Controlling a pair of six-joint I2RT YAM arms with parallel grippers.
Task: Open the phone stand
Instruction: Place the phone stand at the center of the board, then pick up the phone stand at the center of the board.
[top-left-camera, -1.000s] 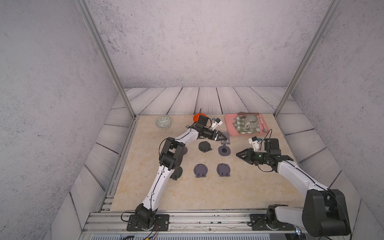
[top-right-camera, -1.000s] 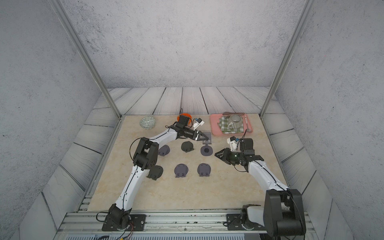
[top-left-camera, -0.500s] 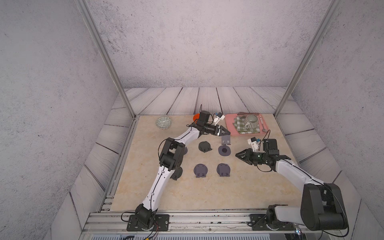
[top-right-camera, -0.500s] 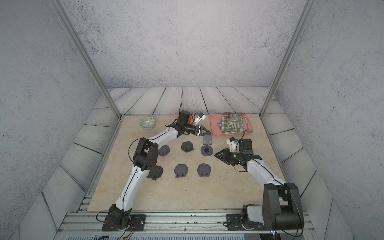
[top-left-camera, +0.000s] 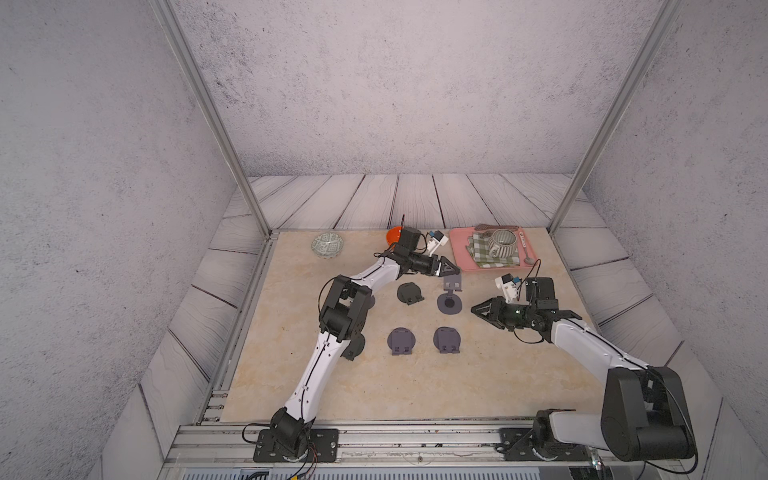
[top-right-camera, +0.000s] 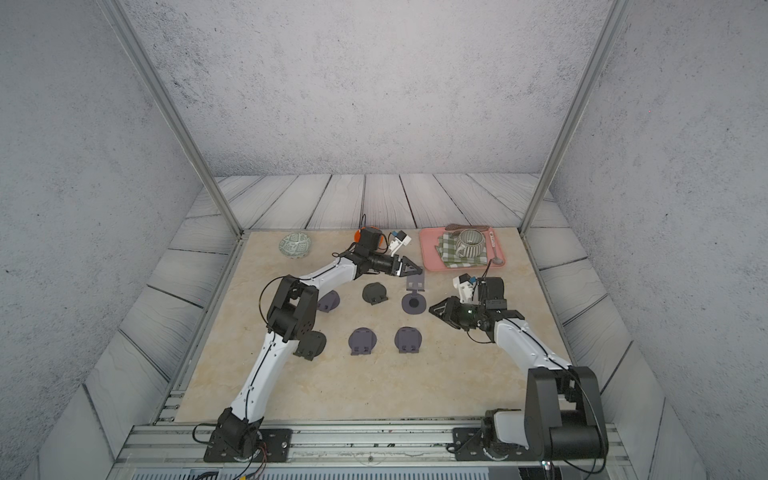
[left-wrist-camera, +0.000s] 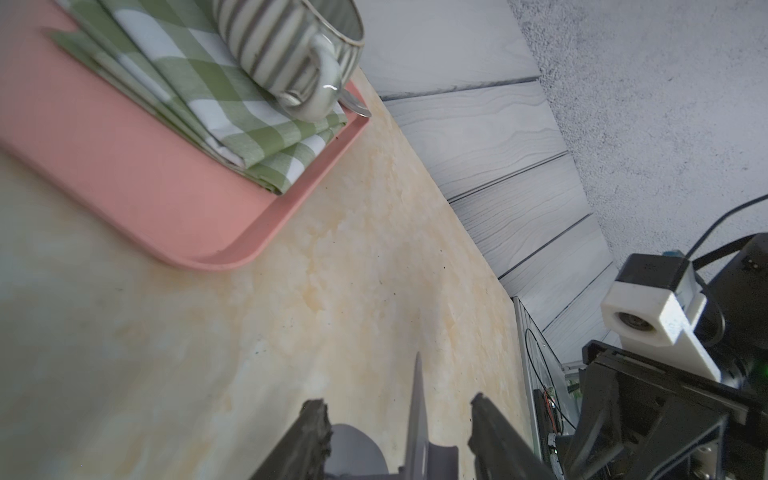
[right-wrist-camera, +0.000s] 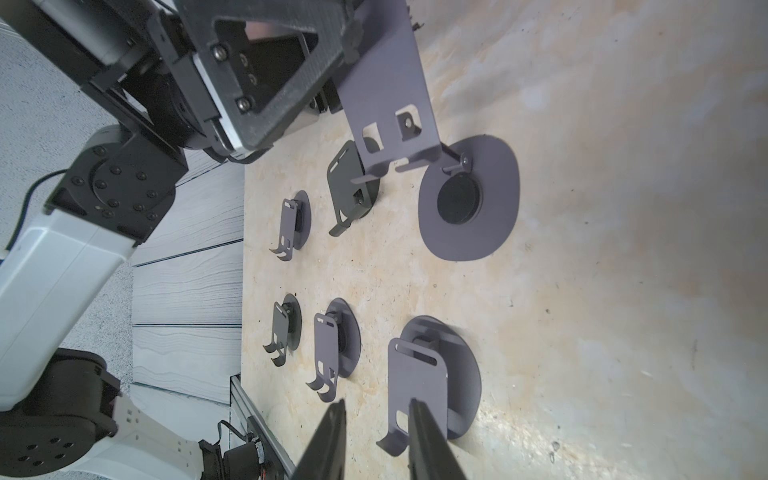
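stand (top-left-camera: 450, 301): grey, on the table (top-left-camera: 415, 390) toward the back, just in front of the tray and between the two grippers.
base (top-right-camera: 414, 305): a round disc lying flat on the table, with a dark circle at its middle.
plate (right-wrist-camera: 386, 83): raised on its hinge and tilted well off the base; its two hooks are at the low end, near the disc.
left gripper (top-left-camera: 453, 269): at the plate's top end, jaws parted and astride it. In the left wrist view the plate shows edge-on between the fingers (left-wrist-camera: 309, 436) with a gap on each side, so neither one touches it.
right gripper (top-left-camera: 475, 308): low over the table to the right of the stand, apart from it, tips pointing toward it. Jaws a little apart, nothing between them.
dark stand (top-left-camera: 409, 293): folded, just left of the base.
front stands (top-left-camera: 401, 340): two, grey, folded, side by side nearer the front edge.
hidden stands (top-right-camera: 329, 300): two more, partly behind the left arm (top-left-camera: 324, 365).
tray (top-left-camera: 458, 253): pink, back right. It holds a checked cloth (top-left-camera: 482, 257), a striped mug (top-left-camera: 503, 245) on the cloth, and a spoon (top-left-camera: 525, 251) by the right rim.
bowl (top-left-camera: 327, 245): patterned, back left, well apart from the stands.
orange thing (top-left-camera: 392, 236): behind the left wrist, partly hidden — cannot tell what it is.
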